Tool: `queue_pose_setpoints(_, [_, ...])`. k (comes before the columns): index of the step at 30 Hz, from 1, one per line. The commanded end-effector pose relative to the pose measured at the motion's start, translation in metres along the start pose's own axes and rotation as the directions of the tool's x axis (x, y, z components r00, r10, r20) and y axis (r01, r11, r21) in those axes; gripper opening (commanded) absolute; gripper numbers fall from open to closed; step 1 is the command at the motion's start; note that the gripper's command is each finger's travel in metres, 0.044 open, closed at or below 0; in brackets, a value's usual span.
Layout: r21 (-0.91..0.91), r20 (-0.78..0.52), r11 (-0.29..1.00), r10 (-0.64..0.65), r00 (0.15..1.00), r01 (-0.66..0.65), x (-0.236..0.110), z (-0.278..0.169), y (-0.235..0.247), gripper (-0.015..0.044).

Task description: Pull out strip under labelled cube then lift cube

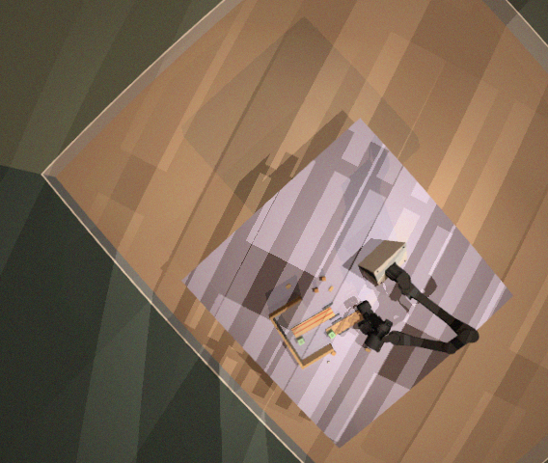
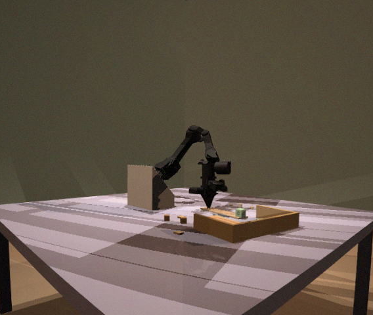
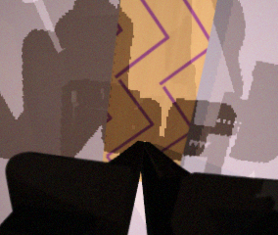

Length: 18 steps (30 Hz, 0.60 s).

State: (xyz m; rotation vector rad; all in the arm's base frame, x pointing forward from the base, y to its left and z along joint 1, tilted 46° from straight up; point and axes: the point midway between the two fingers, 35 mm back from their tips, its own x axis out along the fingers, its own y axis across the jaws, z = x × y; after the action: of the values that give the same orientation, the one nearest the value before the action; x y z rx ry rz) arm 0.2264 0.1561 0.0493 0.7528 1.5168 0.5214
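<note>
Top view: my gripper [image 1: 360, 311] presses its closed tips, pinching nothing, on the near end of the zigzag strip [image 1: 343, 322], whose far end carries a green cube [image 1: 331, 335] by the tray [image 1: 314, 360]. Exterior view: a cube [image 2: 240, 212] looks small, rigid and light; I'd pinch its flat sides. Wrist view: the strip [image 3: 159, 78] looks thin, stiff and slick, best dragged by its end.

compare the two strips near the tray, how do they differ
The zigzag strip has purple zigzag lines and lies partly drawn out of the wooden tray, its near end under the shut tool. The striped strip has straight reddish lines, lies farther inside the tray, and nothing touches it. A green cube sits on the zigzag strip's far end; another green cube sits at the striped strip's end. Both are flat, tan and roughly parallel.
</note>
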Motion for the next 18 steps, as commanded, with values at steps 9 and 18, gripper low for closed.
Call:
queue_pose_setpoints(9, [0.010,-0.035,1.000,-0.005,0.999,0.005,0.0054,-0.0211,-0.0026,0.0000])
queue_pose_setpoints(18, [0.010,-0.035,1.000,-0.005,0.999,0.005,0.0054,-0.0211,-0.0026,0.0000])
